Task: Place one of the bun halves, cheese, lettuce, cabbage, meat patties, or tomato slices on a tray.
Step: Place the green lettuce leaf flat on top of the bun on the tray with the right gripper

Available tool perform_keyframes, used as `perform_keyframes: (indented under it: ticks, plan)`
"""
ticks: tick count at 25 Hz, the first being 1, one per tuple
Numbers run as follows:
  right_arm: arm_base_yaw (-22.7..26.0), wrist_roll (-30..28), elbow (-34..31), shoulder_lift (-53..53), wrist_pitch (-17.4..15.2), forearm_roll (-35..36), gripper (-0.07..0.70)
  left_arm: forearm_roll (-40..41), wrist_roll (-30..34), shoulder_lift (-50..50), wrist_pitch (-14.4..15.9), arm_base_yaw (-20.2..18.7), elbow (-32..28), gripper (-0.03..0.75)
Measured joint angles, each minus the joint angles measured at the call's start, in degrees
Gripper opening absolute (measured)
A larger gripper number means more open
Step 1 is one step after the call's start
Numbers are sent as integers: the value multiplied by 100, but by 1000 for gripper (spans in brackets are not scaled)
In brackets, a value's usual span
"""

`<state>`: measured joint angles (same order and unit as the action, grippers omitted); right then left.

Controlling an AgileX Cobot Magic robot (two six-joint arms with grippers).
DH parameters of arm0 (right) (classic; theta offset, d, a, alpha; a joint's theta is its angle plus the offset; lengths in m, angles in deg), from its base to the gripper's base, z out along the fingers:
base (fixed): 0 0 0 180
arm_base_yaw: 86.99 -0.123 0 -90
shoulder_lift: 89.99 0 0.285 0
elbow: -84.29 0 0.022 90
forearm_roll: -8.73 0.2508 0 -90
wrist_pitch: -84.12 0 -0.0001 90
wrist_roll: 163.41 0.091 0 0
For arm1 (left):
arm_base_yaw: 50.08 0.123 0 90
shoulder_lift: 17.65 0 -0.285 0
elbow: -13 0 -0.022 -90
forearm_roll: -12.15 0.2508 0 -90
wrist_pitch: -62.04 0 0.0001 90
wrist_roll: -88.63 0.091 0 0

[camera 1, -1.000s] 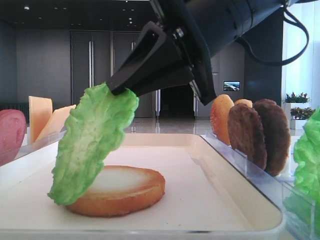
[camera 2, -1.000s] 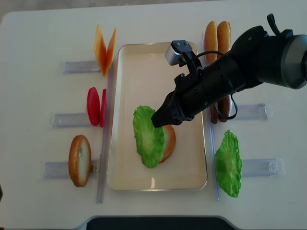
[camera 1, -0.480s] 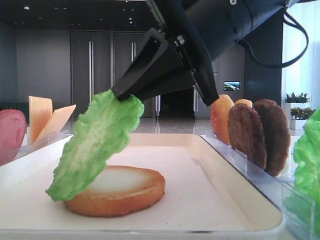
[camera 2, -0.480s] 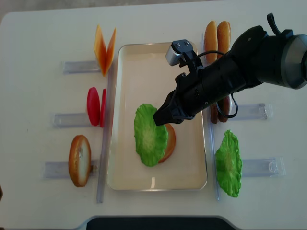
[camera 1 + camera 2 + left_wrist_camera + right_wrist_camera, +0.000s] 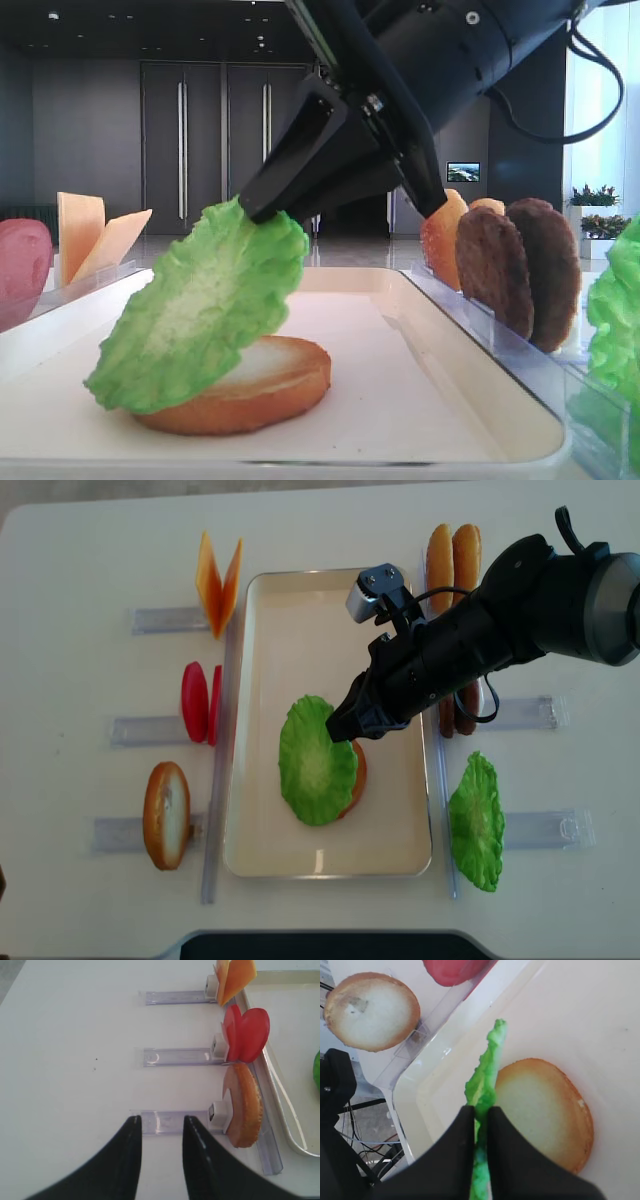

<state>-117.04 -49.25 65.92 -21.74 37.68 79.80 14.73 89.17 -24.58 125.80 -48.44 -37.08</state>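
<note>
My right gripper (image 5: 338,730) (image 5: 480,1110) is shut on the edge of the frilly green lettuce (image 5: 200,310) (image 5: 315,760) (image 5: 487,1065). The leaf hangs tilted over the cream-white tray (image 5: 300,610) (image 5: 420,400). Its lower part leans on a bun half (image 5: 275,385) (image 5: 540,1105) that lies flat in the tray, pale cut face up. From above, the leaf covers most of that bun (image 5: 358,780). My left gripper (image 5: 161,1122) hovers over the bare table beside a clear holder, its fingers apart with nothing between them.
Left of the tray, clear holders carry cheese (image 5: 218,580), tomato slices (image 5: 200,702) and a bun half (image 5: 166,814). On the right stand bun halves (image 5: 452,555), meat patties (image 5: 520,270) and another lettuce leaf (image 5: 475,820). My right arm reaches across the tray's right rim.
The right gripper has come down and shifted slightly right with the lettuce. The leaf has tipped from steep to flatter and now covers more of the bun half.
</note>
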Motion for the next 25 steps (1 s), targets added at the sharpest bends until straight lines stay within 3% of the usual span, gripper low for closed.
perform_keyframes:
  ticks: [10, 18, 25]
  plan:
    - [0, 54, 0, 0, 32, -205, 132, 0, 0, 0, 0, 0, 0, 219]
    - [0, 65, 0, 0, 68, -251, 321, 0, 0, 0, 0, 0, 0, 219]
    - [0, 252, 0, 122, 666, -786, 403, 0, 0, 0, 0, 0, 0, 219]
